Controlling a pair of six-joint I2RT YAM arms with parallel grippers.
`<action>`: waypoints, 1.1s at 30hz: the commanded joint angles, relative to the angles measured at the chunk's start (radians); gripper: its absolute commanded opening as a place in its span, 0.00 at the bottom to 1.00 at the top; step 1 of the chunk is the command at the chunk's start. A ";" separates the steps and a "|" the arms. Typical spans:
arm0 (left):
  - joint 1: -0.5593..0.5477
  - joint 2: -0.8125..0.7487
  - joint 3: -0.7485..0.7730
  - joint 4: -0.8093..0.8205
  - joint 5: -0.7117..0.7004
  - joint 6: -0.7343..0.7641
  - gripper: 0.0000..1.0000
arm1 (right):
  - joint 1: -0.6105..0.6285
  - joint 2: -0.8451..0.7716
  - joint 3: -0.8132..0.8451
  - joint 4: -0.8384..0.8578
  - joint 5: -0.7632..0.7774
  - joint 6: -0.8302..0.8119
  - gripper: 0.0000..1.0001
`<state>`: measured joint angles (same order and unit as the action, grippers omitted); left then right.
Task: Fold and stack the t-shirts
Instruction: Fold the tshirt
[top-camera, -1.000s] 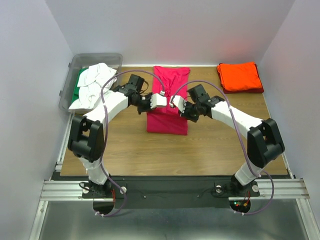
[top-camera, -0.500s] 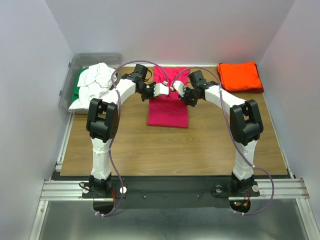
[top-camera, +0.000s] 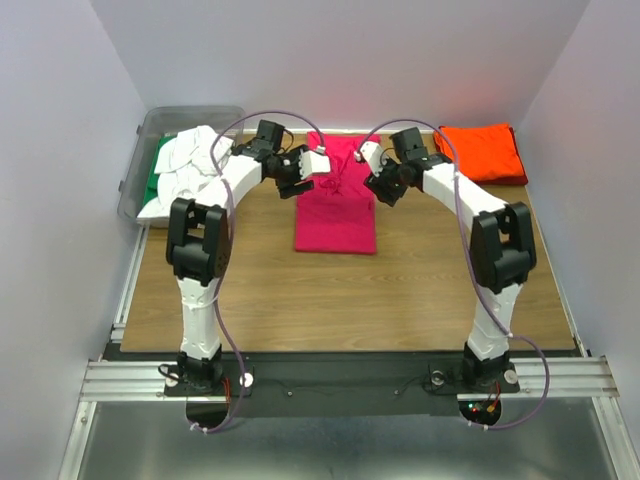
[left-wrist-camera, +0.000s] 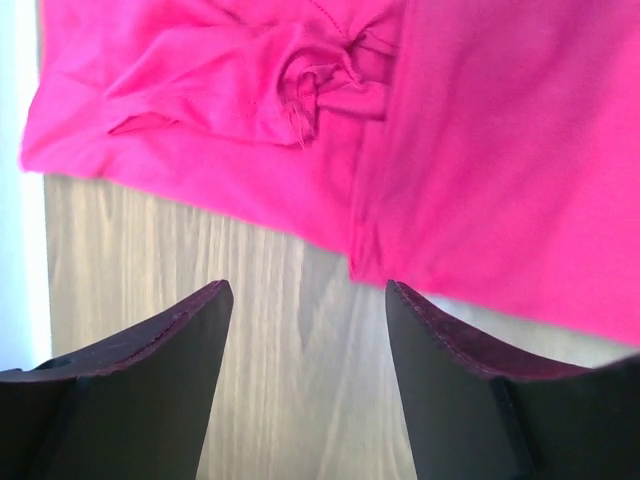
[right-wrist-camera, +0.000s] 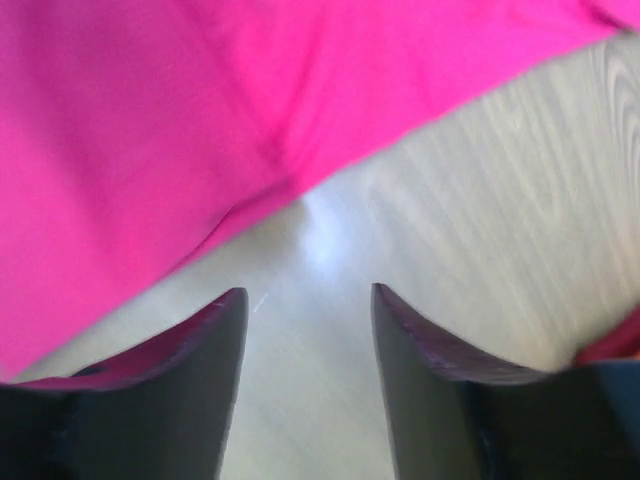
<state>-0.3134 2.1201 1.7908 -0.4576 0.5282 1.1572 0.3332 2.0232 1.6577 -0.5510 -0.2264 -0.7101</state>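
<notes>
The pink t-shirt lies folded in the middle of the table. The left gripper and right gripper hang by its far end, one on each side, jaws wide apart and empty. That end is bunched up, so a grab may catch just one layer and pull the fold open. Farther back, the folded orange t-shirt sits on the right and a grey bin of white t-shirts on the left, and nothing seems to block the way.

Left gripper and right gripper now open, seemingly clear of the magenta t-shirt.

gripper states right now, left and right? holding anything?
Left gripper: open, empty, at the pink tee's edge.
Right gripper: open, empty, at the same tee.
</notes>
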 joint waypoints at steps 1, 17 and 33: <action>0.011 -0.231 -0.178 -0.004 0.093 -0.039 0.68 | 0.033 -0.236 -0.140 -0.012 -0.068 0.052 0.49; -0.128 -0.500 -0.765 0.211 0.018 0.012 0.71 | 0.214 -0.282 -0.424 0.065 -0.027 0.136 0.47; -0.164 -0.390 -0.768 0.229 -0.073 0.091 0.49 | 0.230 -0.187 -0.553 0.235 0.064 0.072 0.41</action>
<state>-0.4690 1.7000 1.0080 -0.2070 0.4664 1.2152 0.5575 1.8149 1.1366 -0.3927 -0.2146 -0.6090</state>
